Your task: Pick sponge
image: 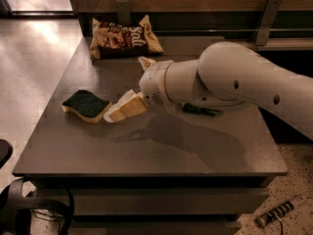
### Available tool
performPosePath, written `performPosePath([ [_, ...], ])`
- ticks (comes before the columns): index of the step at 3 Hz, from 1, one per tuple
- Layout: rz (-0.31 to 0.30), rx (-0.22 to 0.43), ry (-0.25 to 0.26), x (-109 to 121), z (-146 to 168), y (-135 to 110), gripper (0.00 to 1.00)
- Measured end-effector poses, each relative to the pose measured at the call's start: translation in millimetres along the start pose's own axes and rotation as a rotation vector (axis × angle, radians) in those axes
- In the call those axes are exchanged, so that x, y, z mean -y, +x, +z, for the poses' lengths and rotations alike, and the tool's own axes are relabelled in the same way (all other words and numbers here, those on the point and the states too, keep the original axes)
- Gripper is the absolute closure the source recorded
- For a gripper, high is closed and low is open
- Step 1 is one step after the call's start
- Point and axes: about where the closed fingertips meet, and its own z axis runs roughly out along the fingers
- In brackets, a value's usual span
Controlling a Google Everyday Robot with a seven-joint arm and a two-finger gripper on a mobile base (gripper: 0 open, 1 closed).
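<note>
The sponge (86, 105), with a dark green top over pale yellow foam, lies flat at the left of the grey table (161, 155). My gripper (126, 88) is just right of it and low over the table. Its jaws are open. The lower pale finger (123, 109) points left, with its tip almost at the sponge's right edge. The other finger (145, 61) sticks up behind the wrist. Nothing is held. The white arm reaches in from the right.
A brown snack bag (124, 38) lies at the table's back edge. A sliver of a green bag (200, 110) shows under the arm. A wooden wall with metal brackets stands behind the table. Floor lies to the left and front.
</note>
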Motion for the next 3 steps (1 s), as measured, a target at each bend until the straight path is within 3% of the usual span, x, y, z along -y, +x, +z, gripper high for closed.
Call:
performPosePath([
  [3, 0.135, 0.136, -0.105, -25.9, 77.7, 19.1, 0.00],
])
